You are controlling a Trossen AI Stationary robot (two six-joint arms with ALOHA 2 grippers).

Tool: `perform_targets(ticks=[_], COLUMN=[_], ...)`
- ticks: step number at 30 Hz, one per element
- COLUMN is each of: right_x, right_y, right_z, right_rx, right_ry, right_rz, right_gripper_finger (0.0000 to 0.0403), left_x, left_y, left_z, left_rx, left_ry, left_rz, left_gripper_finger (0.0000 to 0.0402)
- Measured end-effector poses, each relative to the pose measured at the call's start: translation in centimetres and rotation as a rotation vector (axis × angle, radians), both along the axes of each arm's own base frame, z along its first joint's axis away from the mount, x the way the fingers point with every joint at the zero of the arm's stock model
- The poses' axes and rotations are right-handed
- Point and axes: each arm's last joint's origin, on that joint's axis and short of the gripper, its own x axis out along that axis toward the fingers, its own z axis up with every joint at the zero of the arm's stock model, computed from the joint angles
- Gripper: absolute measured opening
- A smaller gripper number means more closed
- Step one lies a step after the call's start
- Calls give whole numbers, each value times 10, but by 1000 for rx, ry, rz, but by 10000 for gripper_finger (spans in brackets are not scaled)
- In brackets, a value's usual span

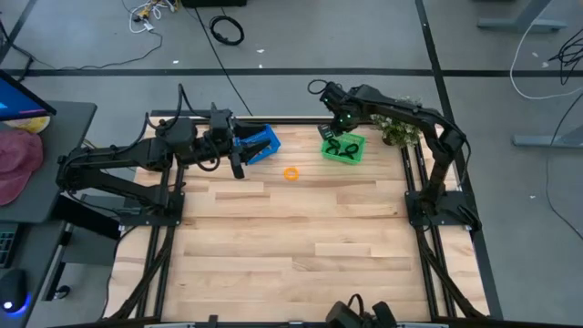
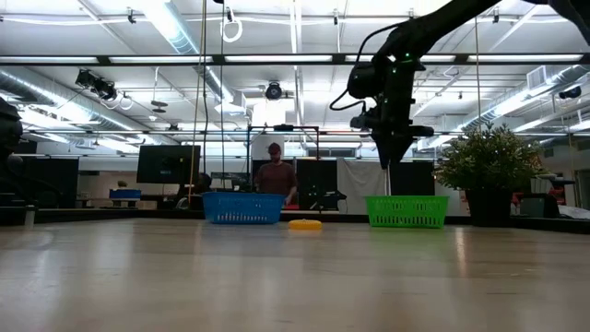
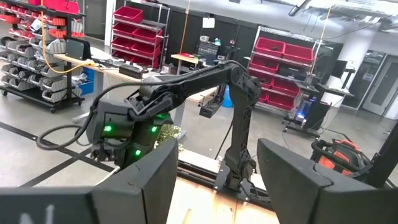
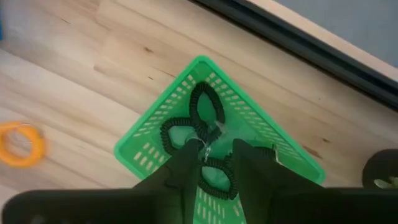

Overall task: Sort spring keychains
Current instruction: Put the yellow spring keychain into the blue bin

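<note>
Spring keychains, black (image 4: 198,134): lying in green basket (image 4: 149,149), colour-sorted. Right gripper (image 4: 214,163) hangs directly above them, fingers slightly parted, holding nothing. One orange keychain (image 1: 291,173) remains on table (image 1: 291,246), between baskets. Left gripper (image 1: 239,164) waits partly open beside blue basket (image 1: 262,144).

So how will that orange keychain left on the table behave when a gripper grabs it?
The orange keychain is a thin coiled loop lying flat on the table, so it is probably light and springy and may flex or stretch rather than stay rigid. Lying so low, it could skid when nudged. The black ones in the green basket sag loosely, suggesting floppiness.
</note>
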Motion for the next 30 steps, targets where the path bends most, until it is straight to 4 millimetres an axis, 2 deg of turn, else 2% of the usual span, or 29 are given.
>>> perform_targets(ticks=[4,9,16,19,25,30], right_x=[3,3,-3,-10,-30,-54], right_y=[-2,-2,8,30,88,137], right_z=[-8,-7,15,41,103,137], right_rx=[14,6,-25,-60,-195,-305], right_ry=[18,13,-16,-44,-198,-334], right_rz=[1,13,110,224,397,569], right_gripper_finger=[110,111,111,111,111,111], left_x=[0,0,0,0,0,0], left_y=[0,0,0,0,0,0], left_z=[0,-1,-3,-3,-3,-3], left_rx=[0,0,-1,0,9,9], left_ry=[4,10,27,27,30,30], left_rz=[0,0,0,1,1,1], left_gripper_finger=[224,224,224,224,224,224])
